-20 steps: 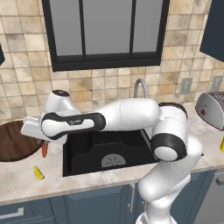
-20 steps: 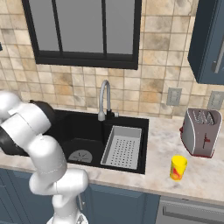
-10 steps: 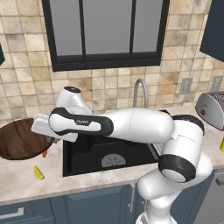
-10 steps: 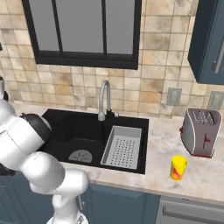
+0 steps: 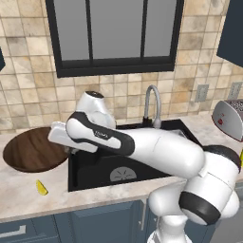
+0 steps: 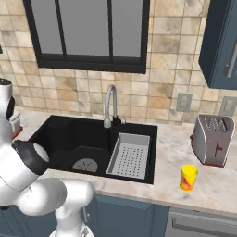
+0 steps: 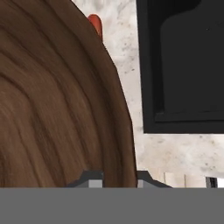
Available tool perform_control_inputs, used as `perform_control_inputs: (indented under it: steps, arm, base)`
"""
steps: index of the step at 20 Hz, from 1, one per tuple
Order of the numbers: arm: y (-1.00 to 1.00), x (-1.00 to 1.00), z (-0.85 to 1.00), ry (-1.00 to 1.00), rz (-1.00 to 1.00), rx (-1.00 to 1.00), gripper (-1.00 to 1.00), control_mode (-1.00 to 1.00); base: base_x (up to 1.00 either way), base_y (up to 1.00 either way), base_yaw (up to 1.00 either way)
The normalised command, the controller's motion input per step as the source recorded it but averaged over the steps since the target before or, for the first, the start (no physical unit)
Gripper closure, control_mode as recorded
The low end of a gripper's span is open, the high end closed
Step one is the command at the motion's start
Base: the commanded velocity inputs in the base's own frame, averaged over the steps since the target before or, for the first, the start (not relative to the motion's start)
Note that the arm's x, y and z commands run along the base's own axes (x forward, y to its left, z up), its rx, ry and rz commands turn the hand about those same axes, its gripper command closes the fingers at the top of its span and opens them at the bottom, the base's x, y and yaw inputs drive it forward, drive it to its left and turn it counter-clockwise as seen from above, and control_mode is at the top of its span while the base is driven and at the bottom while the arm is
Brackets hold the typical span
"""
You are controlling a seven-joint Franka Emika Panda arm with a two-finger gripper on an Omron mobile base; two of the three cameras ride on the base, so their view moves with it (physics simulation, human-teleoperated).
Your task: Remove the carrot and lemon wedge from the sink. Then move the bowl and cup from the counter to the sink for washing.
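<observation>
Objects counted: one bowl, one cup, one carrot, one lemon wedge, one sink. The dark brown bowl is held above the counter left of the black basin, and in the hand view its wooden rim runs between the two finger tips of the gripper, which is clamped on that rim. The carrot shows as an orange-red tip past the bowl's edge, lying on the stone beside the sink. The lemon wedge rests on the counter in front of the bowl, near the front edge. The yellow cup stands on the counter right of the sink, in front of one silver toaster. Inside the basin are one round grey drain and one grey perforated tray; one curved faucet rises behind. The worktop is beige marbled stone over dark blue cabinets, with a tan tiled wall and one dark-framed window above.
</observation>
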Motion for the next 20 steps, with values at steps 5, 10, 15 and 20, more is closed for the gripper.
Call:
perform_control_inputs:
  steps: [5,10,15,20]
  arm:
    - [-0.48,-0.1,0.1,0.0,0.0,0.0,1.0,-1.0]
    - [-0.46,-0.06,0.12,0.0,0.0,0.0,1.0,-1.0]
    - [-0.44,-0.03,0.14,0.0,-0.01,0.0,1.0,-1.0]
    - [-0.46,0.0,0.1,0.0,-0.02,0.0,1.0,-1.0]
  base:
    - [0.0,0.0,0.0]
    - [0.0,0.0,0.0]
    - [0.0,0.0,0.0]
    - [0.0,0.0,0.0]
